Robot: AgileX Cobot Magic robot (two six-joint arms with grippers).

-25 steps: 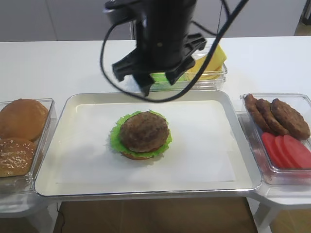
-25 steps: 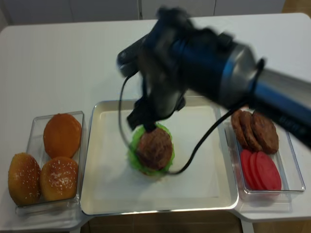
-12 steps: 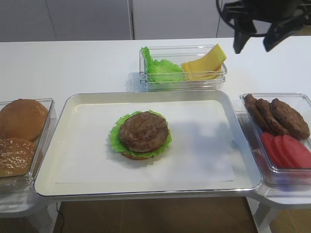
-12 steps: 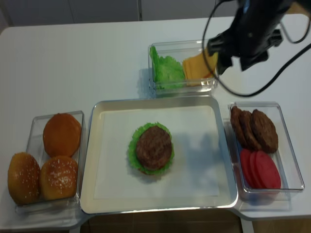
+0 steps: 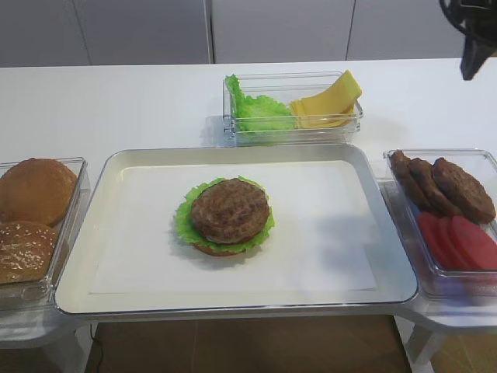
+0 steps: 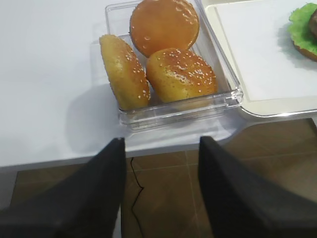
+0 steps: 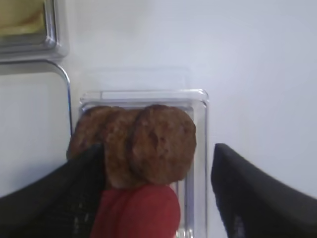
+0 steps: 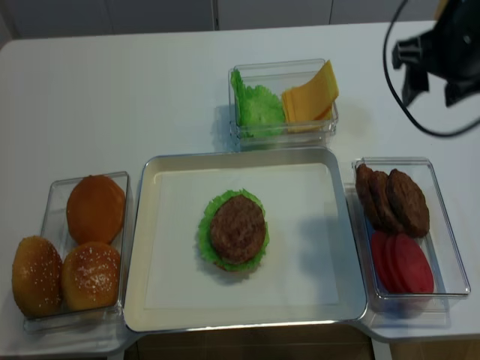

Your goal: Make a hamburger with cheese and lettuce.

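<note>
White worktop [image 5: 116, 101] fills your overhead views, with grey cabinet fronts along the far edge in one of them. At the middle a metal tray [image 5: 93, 233] lined with paper carries the hamburger [image 5: 227, 216]: patty on top, a green frill showing all round beneath it, a sliver of bun at the near edge. You cannot make out any tomato layer from above.

Far of the tray, a clear box [image 8: 283, 101] holds the lettuce [image 8: 256, 109] on the left and the cheese [image 8: 309, 99] fanned on the right, leaning up against the far-right corner. The left wrist view shows you what the first overhead cuts off: three buns [image 6: 163, 49] in the left box [image 6: 224, 94], one standing on edge. Only two show in that overhead view.

The right tool [image 8: 435, 64] hangs over the far right of the worktop, well apart from the hamburger; one overhead catches just a dark scrap of it at the frame's corner. Its wrist view looks down on the patties [image 7: 148, 144] and red tomato slices [image 7: 138, 210] in the right box [image 7: 200, 124], with both black fingers [image 7: 252, 198] spread wide and nothing between them.

The left tool [image 6: 158, 193] appears only in its own wrist view, over the worktop's near left edge with brown floor below; its fingers stand apart, gripping nothing. Their bases are cut off by the frame.
</note>
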